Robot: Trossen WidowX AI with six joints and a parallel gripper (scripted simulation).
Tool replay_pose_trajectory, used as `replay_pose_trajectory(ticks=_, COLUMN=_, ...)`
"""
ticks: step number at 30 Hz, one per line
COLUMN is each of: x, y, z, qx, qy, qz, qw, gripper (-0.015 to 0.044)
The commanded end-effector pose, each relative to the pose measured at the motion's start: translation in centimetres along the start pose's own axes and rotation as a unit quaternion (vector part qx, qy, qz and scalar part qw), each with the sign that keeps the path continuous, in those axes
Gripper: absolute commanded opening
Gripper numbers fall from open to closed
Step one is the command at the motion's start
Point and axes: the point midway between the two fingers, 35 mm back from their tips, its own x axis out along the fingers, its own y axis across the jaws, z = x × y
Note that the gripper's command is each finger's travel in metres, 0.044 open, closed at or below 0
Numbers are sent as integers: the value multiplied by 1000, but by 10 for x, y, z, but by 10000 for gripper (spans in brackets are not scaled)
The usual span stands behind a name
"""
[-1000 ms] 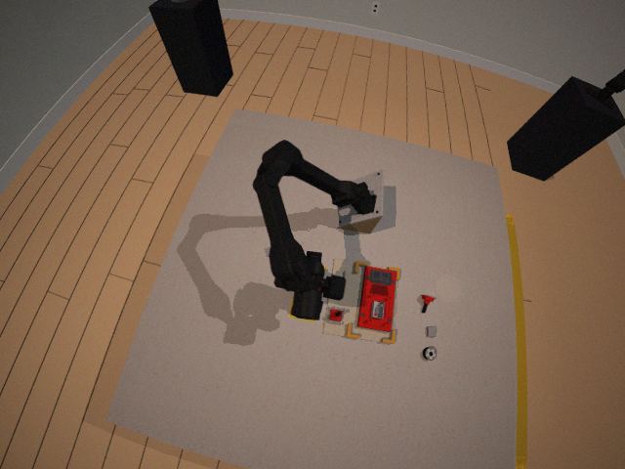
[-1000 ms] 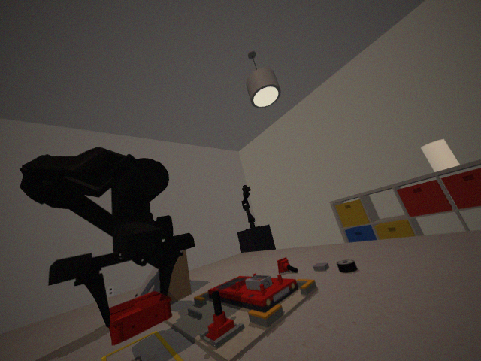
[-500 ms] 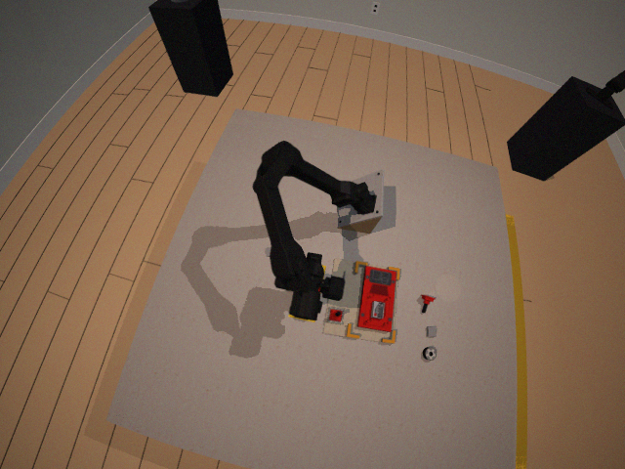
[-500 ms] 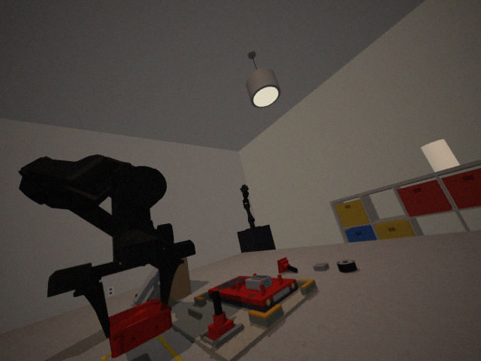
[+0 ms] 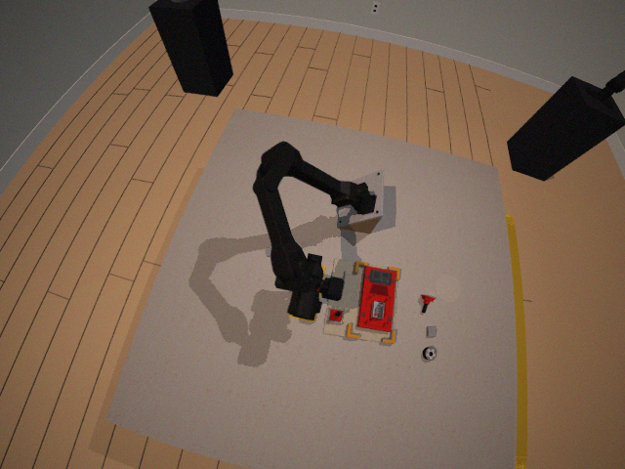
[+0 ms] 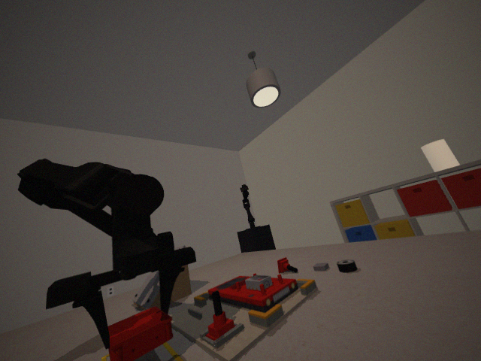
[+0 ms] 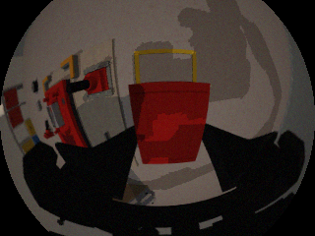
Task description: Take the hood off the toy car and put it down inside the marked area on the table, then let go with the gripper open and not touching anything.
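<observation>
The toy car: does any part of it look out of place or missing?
Yes. The red hood is off the toy car, shut between the tool fingers, near the yellow-marked area. The car's front is uncovered.

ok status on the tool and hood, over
Tool shut on flat red plastic hood. Hood low over yellow-outlined marked area, not released. Nothing in the way.
</observation>
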Motion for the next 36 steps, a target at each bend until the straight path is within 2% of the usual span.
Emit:
replay_pose_trajectory(ticks=1, x=3, y=0, z=0, qx=-3, qy=-1, qz=-2, qw=1000, gripper=0)
replay_pose_trajectory(ticks=36, x=21, y=0, z=-1, qx=-3, qy=-1, qz=-3, qw=1000, gripper=0)
